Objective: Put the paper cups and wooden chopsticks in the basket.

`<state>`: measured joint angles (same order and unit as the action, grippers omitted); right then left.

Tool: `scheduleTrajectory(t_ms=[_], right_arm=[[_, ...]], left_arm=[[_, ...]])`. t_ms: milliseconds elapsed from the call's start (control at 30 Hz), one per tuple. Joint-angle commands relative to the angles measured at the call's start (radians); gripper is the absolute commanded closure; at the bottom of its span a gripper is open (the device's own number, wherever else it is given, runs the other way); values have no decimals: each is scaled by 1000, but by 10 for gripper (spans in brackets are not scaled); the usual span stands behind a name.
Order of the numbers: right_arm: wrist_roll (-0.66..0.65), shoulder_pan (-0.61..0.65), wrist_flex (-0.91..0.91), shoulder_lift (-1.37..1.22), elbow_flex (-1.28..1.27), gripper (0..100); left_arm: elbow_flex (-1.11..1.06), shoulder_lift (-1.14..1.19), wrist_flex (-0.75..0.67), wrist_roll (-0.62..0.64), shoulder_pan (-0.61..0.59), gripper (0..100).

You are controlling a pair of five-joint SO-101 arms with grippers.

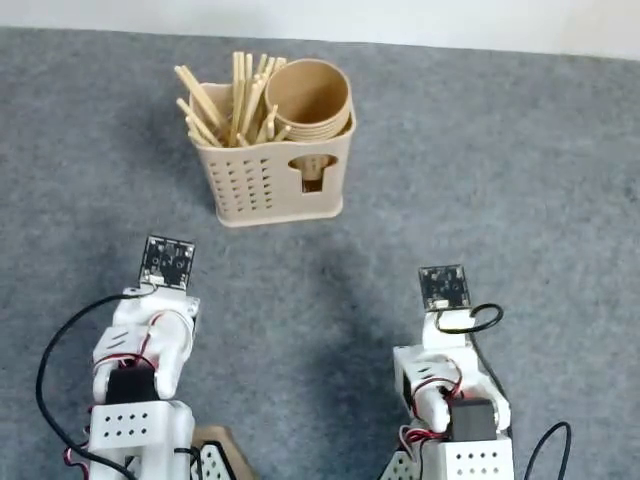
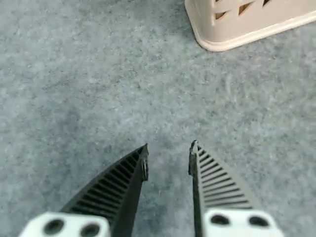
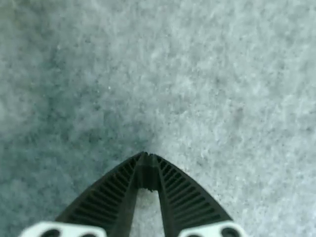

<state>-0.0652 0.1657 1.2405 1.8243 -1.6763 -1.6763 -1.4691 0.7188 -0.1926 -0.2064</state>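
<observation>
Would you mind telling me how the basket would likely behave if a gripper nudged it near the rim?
It would probably slide or tip easily: the basket looks like thin perforated plastic, so it is likely light. The chopsticks and stacked cups stand above its rim, so the weight likely sits high.
</observation>
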Motion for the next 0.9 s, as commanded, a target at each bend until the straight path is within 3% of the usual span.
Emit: scheduleTrajectory(t_ms=[0, 167, 867], right_arm=[[2, -8, 5, 7, -137, 993], [2, -8, 5, 7, -137, 993], [2, -8, 5, 7, -137, 993]], left_arm=[[-25, -13, 54, 2, -5, 834], [-25, -16, 133, 2, -5, 834], [-25, -16, 137, 2, -5, 834]])
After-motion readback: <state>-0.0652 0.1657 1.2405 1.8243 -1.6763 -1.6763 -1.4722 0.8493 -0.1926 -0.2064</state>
